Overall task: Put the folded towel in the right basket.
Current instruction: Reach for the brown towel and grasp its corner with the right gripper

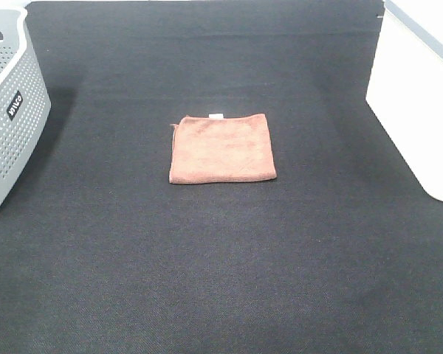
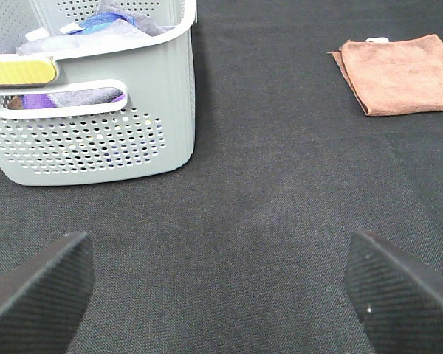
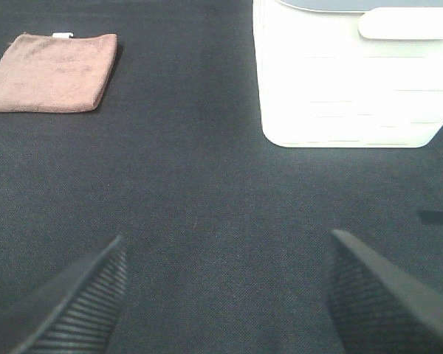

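The folded towel (image 1: 221,147) is a reddish-brown square with a small white tag on its far edge, lying flat mid-table on the black cloth. It also shows in the left wrist view (image 2: 399,72) and the right wrist view (image 3: 52,71). The right basket (image 1: 417,96) is a large white bin at the table's right edge, seen too in the right wrist view (image 3: 354,81). Neither arm shows in the exterior view. My left gripper (image 2: 218,291) is open and empty, far from the towel. My right gripper (image 3: 225,291) is open and empty, short of the white bin.
A grey perforated basket (image 1: 11,110) with a black label stands at the left edge. It holds several cloths, seen in the left wrist view (image 2: 88,103). Black cloth (image 1: 221,265) covers the table.
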